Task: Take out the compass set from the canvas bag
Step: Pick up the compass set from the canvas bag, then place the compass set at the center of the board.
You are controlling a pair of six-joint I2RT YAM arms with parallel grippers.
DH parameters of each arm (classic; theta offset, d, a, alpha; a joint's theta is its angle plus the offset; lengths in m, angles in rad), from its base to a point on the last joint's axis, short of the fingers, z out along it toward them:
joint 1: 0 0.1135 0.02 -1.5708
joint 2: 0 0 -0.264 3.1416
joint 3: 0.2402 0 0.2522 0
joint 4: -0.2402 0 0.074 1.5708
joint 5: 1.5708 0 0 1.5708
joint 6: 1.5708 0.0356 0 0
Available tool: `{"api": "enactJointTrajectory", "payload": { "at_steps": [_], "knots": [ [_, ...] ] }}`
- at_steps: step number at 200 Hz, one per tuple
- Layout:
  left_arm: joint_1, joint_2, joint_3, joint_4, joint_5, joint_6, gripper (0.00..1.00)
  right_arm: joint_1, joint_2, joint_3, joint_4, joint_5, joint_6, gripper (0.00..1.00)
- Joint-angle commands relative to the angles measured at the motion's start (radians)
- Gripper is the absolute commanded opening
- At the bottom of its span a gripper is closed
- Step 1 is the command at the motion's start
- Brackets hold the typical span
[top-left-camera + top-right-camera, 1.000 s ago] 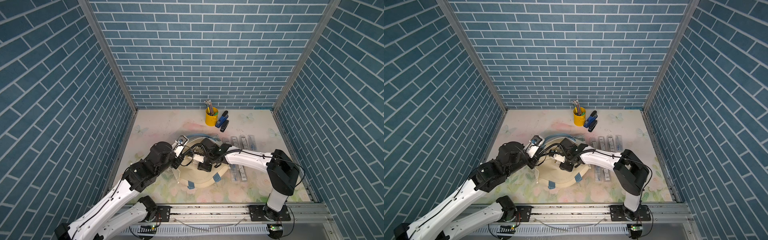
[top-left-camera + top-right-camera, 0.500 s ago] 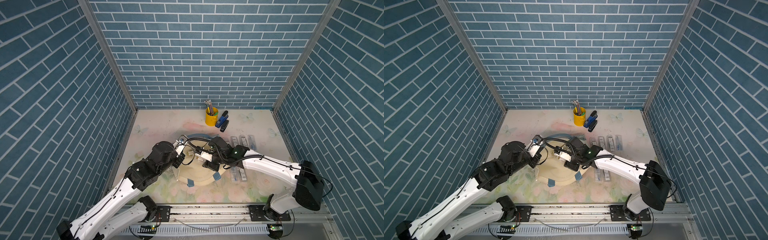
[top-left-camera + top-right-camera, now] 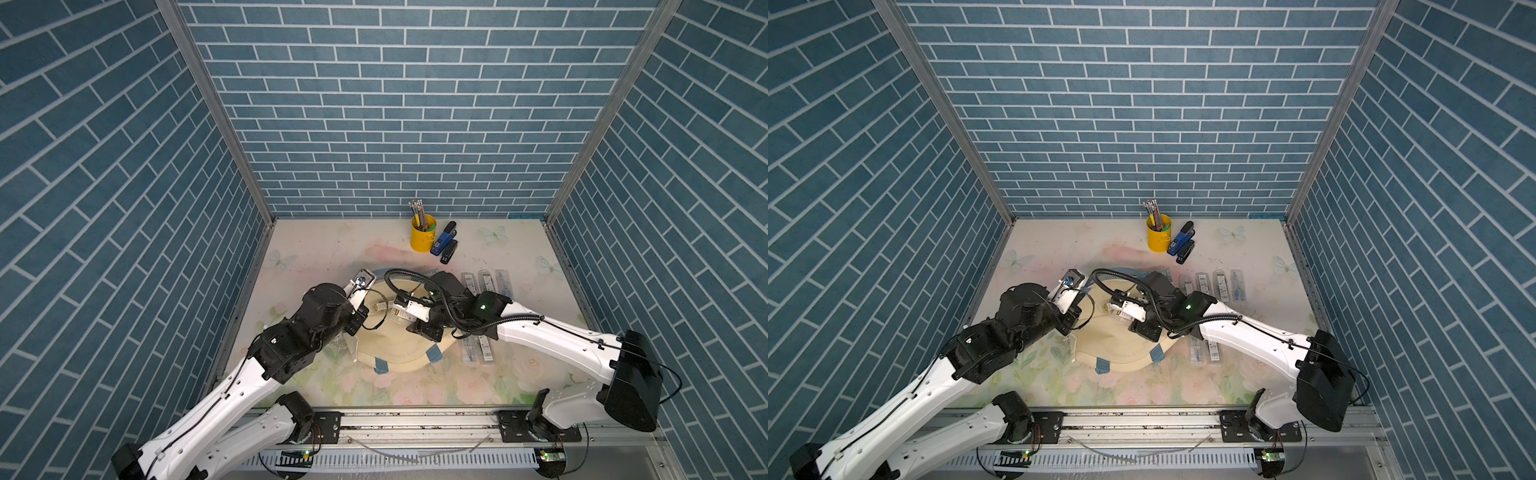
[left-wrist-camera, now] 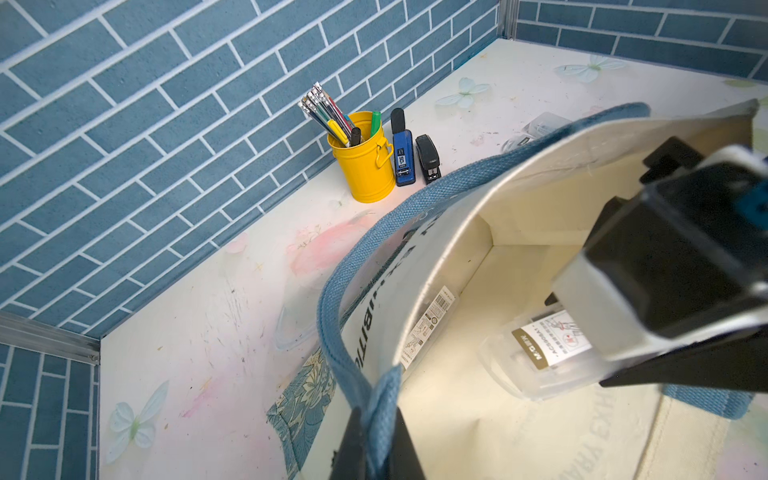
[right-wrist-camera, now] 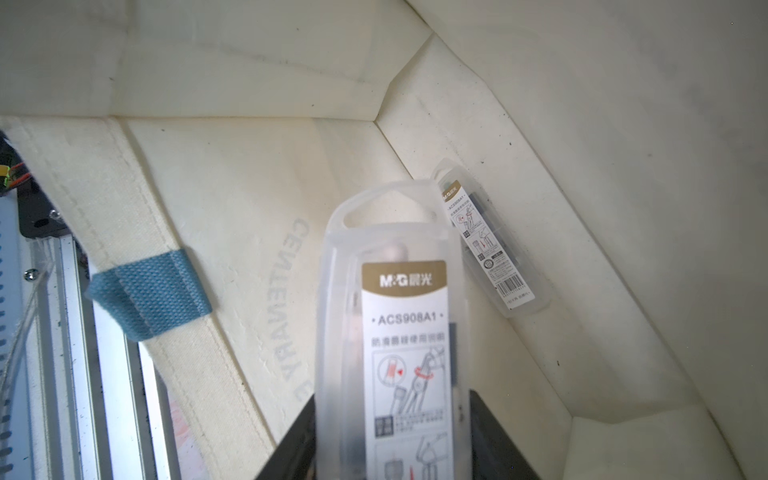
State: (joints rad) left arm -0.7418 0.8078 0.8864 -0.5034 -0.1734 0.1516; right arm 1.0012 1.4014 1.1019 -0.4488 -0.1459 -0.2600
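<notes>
Extraction step. Left gripper [image 4: 374,444] pinches the blue strap [image 4: 326,299], propping the canvas bag [image 3: 401,351] open. Right gripper [image 5: 395,449] clamps a compass set [image 5: 401,316] inside the bag's mouth. Next, likely: lift clear of the rim. A second case [image 5: 486,245] lies in the corner.

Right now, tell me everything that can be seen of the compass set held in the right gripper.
The compass set is a long, frosted clear plastic case with a hang-hole tab at its free end and a white label under a gold band, printed M&G, ACS908A1 and line drawings of a compass. The right gripper clamps its other end between both jaws, inside the open canvas bag. Whether it touches the fabric is unclear.
</notes>
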Motion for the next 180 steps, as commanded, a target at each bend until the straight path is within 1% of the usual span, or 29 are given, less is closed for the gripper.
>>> {"api": "enactJointTrajectory", "payload": {
  "at_steps": [1, 47, 83, 98, 110, 127, 154, 180],
  "knots": [
    [0.004, -0.016, -0.005, 0.025, -0.025, -0.016, 0.0, -0.001, -0.071, -0.012, -0.035, -0.023, 0.018, 0.3],
    [0.004, -0.021, 0.002, 0.03, -0.022, -0.02, 0.0, 0.0, -0.167, -0.006, -0.074, -0.096, 0.031, 0.3],
    [0.004, -0.018, 0.008, 0.025, -0.006, -0.022, 0.0, 0.0, -0.269, 0.079, -0.126, -0.105, 0.042, 0.29],
    [0.004, -0.016, 0.009, 0.024, -0.002, -0.023, 0.0, -0.001, -0.287, 0.146, -0.154, -0.072, 0.038, 0.27],
    [0.004, -0.017, 0.009, 0.023, 0.0, -0.023, 0.0, -0.003, -0.292, 0.193, -0.177, 0.006, 0.034, 0.25],
    [0.003, -0.015, 0.008, 0.03, 0.004, -0.026, 0.0, -0.036, -0.29, 0.232, -0.202, 0.105, 0.038, 0.25],
    [0.005, -0.001, 0.02, 0.034, 0.014, -0.021, 0.0, -0.116, -0.273, 0.306, -0.296, 0.128, 0.068, 0.24],
    [0.008, 0.008, 0.023, 0.045, 0.033, -0.017, 0.0, -0.198, -0.278, 0.275, -0.347, 0.153, 0.146, 0.24]
  ]
}}
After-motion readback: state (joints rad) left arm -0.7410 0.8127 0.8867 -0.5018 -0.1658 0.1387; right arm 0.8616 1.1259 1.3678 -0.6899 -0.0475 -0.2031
